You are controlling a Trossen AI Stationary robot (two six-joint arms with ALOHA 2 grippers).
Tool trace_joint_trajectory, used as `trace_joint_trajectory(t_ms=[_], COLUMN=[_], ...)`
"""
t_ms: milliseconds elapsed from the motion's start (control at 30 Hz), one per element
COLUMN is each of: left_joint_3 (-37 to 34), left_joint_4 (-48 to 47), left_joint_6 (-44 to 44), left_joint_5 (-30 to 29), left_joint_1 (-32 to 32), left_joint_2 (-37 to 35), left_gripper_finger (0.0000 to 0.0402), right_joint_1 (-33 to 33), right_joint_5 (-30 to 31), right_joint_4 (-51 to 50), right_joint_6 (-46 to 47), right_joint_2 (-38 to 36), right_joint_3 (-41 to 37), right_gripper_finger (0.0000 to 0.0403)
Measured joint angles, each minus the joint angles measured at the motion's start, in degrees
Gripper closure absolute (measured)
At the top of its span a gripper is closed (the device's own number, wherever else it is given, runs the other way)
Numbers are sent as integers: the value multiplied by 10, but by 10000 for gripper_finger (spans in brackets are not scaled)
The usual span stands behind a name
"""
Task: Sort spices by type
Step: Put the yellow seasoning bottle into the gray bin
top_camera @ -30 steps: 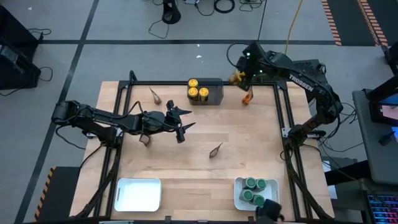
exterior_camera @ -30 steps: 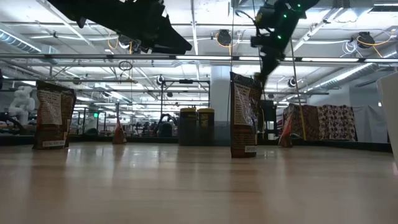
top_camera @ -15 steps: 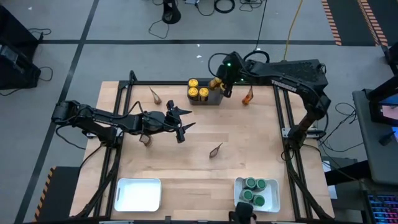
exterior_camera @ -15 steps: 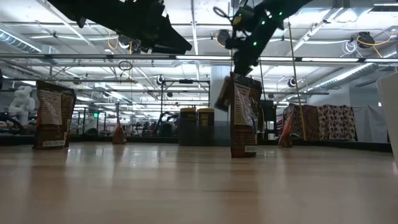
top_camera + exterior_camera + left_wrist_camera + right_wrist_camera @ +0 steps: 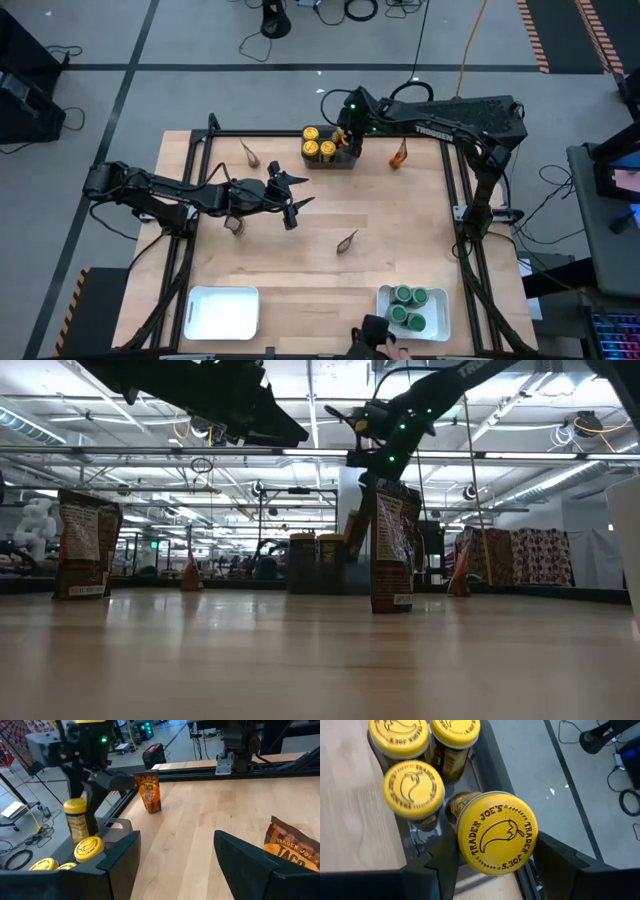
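While the right gripper [image 5: 492, 865] clamps a yellow-lidded jar [image 5: 496, 838] above the dark bin [image 5: 347, 150], lower straight beside three jars [image 5: 413, 787], then release.

The left gripper [image 5: 175, 855] waits wide, empty.

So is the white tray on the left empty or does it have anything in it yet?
Empty. From above, the left white tray shows only bare white, while the right tray holds green-lidded jars.

The right arm reaches across the table's far edge, its gripper [image 5: 492, 865] pointing down and clamped on a yellow-lidded jar [image 5: 496, 838], while the left arm is held well above the table's left-middle with its gripper [image 5: 297, 205] spread apart, empty.
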Motion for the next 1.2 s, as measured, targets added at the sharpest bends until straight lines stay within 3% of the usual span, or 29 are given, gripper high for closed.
trace_joint_trajectory(t_ms=[500, 633, 1200], left_joint_3=[0, 0, 0], left_joint_4=[-16, -16, -16], left_joint_6=[0, 10, 14], left_joint_5=[0, 0, 0], left_joint_1=[0, 0, 0], left_joint_2=[0, 0, 0], left_gripper_finger=[147, 147, 147], right_joint_1=[2, 3, 3], right_joint_5=[-5, -30, -47], right_joint_4=[-122, -127, -130], right_joint_6=[-14, -15, -21], right_joint_2=[144, 166, 174], right_joint_3=[177, 208, 216], right_gripper_finger=[204, 202, 146])
